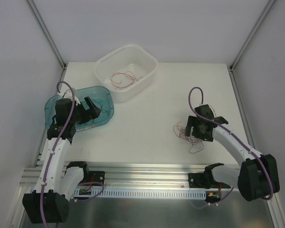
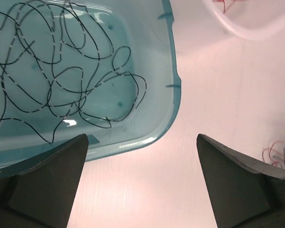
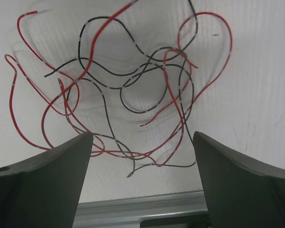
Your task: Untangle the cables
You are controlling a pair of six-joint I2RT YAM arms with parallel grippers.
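**Left claw (image 2: 140, 142) and right claw (image 3: 142, 137) both released, cables in three spots**

Left claw first: my two dark fingers stand wide apart at the bottom of the left wrist view and grasp nothing. Between them I see bare table (image 1: 147, 123) and the near rim of the teal tray (image 2: 167, 71). That tray fills the upper left of the frame. Inside it lie the black cables (image 2: 61, 71), thin loose loops crossing one another over the tray floor. None of them touches my fingers.

My right claw is just as slack. Its fingers frame the lower corners of the right wrist view, apart and empty. Above and between them, flat on the table, lies the mixed tangle (image 3: 133, 90) — red and black strands woven through each other, with red loops flaring out to the upper left and upper right. A metal rail (image 3: 142, 204) runs along the bottom edge of that frame.

In the top view the tangle sits at centre right, partly under my right claw. The teal tray sits at centre left, under my left claw. A white basin (image 1: 137, 91) stands at upper centre, its corner just beside the tray — I cannot tell whether they touch. A few red cables (image 1: 123, 78) curl on the basin floor.
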